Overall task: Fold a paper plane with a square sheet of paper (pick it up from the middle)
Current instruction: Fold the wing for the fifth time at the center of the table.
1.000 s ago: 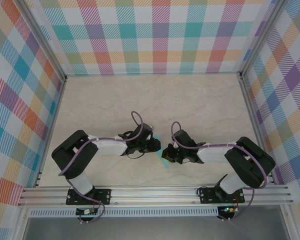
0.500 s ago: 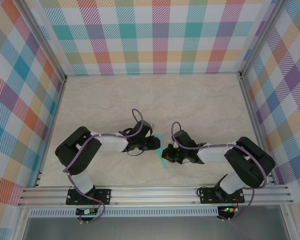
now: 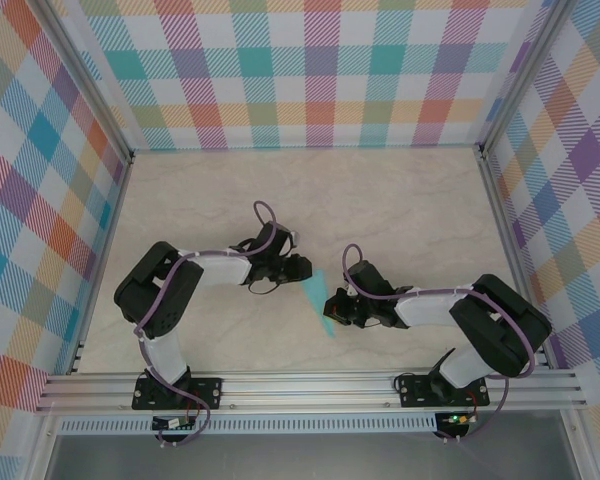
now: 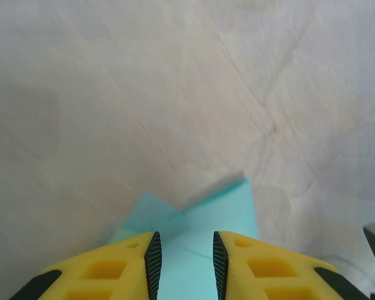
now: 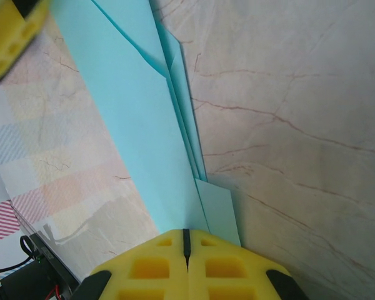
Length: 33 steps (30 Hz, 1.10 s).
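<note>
The paper plane [image 3: 320, 303] is a narrow turquoise folded strip with layered flaps, lying between the two arms near the table's middle front. My right gripper [image 3: 332, 306] grips its near end. In the right wrist view the yellow jaws [image 5: 187, 232] are pressed together on the plane's [image 5: 144, 112] central fold. My left gripper [image 3: 302, 268] sits just up and left of the plane's far tip. In the left wrist view it [image 4: 186, 240] stands open, its black pads [image 4: 154, 262] apart, with the folded paper [image 4: 206, 219] lying flat beneath the gap.
Beige marble-patterned tabletop [image 3: 400, 210] stretches free behind both arms. Plaid walls [image 3: 310, 80] close the back and both sides. An aluminium rail [image 3: 310, 385] carries the arm bases along the near edge.
My left gripper has drawn back up and to the left, off the plane, uncovering more of the turquoise paper. The right gripper has stayed put, still shut on it.
</note>
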### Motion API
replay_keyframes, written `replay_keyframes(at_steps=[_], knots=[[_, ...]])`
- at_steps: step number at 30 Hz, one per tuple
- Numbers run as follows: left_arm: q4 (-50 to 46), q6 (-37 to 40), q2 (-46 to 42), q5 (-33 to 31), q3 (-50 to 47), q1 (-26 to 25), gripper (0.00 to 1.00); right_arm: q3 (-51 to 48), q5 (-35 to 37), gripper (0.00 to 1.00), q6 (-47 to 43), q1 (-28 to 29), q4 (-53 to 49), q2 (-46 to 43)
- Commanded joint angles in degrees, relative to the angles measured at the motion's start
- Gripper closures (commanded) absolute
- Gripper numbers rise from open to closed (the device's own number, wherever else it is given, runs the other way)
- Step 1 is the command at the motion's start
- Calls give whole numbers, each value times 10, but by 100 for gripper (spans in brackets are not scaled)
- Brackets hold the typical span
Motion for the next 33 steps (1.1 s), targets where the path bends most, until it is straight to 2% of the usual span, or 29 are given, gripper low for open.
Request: replay_keyframes(at_steps=[1,6,11,14,18,21,26,33], knots=[[-31,36,23,-48,28,36,69,-36,22,96,-14,2,-133,13],[-51,46,22,-25,51,56,68,-26,20,95,-19,2,-134,14],[-59,29,-55,8,37,54,67,-11,18,95,-25,2,-136,7],[-40,9,-108,38,6,43,68,0,23,94,-28,2,-143,2],[-21,-4,-131,70,-24,9,72,10,25,93,-31,2,-147,2],[-13,-5,-111,66,-33,-14,74,14,18,93,-34,2,-137,1],[24,-19,-44,83,-31,-24,76,21,10,93,-38,2,-134,-5],[-2,-15,6,65,-15,-26,77,36,9,93,-43,2,-143,-3]])
